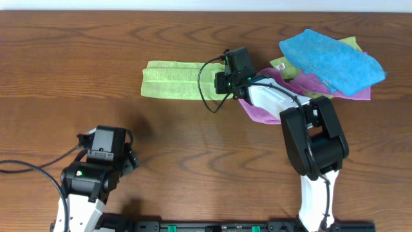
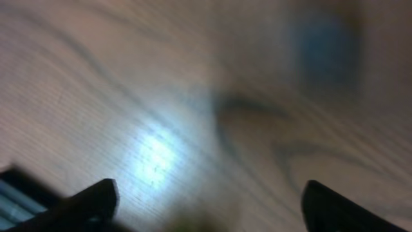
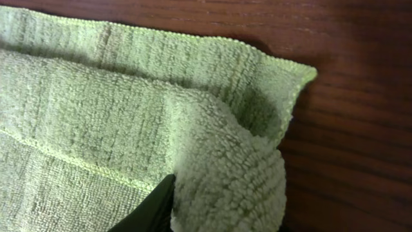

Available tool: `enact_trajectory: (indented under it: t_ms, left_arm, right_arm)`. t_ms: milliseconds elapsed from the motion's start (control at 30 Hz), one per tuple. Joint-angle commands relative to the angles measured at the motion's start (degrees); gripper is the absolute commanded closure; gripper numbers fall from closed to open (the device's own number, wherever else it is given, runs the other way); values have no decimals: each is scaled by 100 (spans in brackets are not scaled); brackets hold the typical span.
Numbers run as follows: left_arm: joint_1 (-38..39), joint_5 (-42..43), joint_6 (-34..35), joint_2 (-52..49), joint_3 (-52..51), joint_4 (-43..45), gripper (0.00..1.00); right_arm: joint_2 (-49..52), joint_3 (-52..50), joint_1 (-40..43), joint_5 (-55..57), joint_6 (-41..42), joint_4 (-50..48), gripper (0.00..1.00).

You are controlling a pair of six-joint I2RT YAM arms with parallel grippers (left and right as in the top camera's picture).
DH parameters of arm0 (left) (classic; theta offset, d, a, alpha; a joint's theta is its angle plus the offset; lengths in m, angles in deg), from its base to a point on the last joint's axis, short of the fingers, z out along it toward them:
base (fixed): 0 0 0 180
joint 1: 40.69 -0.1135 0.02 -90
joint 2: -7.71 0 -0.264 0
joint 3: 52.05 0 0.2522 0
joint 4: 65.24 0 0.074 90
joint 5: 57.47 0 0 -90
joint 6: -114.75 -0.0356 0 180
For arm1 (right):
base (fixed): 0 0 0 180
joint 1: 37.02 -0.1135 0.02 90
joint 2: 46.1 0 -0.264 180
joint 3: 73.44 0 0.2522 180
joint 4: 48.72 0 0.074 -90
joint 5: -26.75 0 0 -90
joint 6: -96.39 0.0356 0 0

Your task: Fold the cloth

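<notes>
Right pincer [image 1: 225, 84]: we find it part open at a raised fold at the right end of the cloth [image 1: 170, 80].
Left pincer [image 2: 209, 209]: jaws wide apart, holding nothing.
Surface: brown wooden table [image 1: 64, 58]; the cloth lies as a flat band, centre-back.
Edges: blue cloth [image 1: 331, 58] and purple cloth [image 1: 261, 111] piled just right; open wood left.
Views: only the right wrist view shows us the curled corner beside one dark finger [image 3: 151, 206].

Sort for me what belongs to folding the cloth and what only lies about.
For the job: lime-green cloth; right gripper at its corner.
Lying about: blue cloth; purple cloth; pale yellow-green cloth with a label.
</notes>
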Motion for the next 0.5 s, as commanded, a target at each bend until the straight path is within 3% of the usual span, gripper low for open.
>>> enact_trajectory:
  t_ms: [0,167,467]
  left_arm:
    - [0,96,-531,-39,-155,457,5]
    - [-4,599,-728,-798,-286,1696,5]
    - [-4,1379,-1187,-2728,-81,4564,5]
  right_arm:
    - [186,0,-33,2,81,52,73]
    - [186,0,-33,138,81,50,77]
    - [186,0,-26,170,72,66,75]
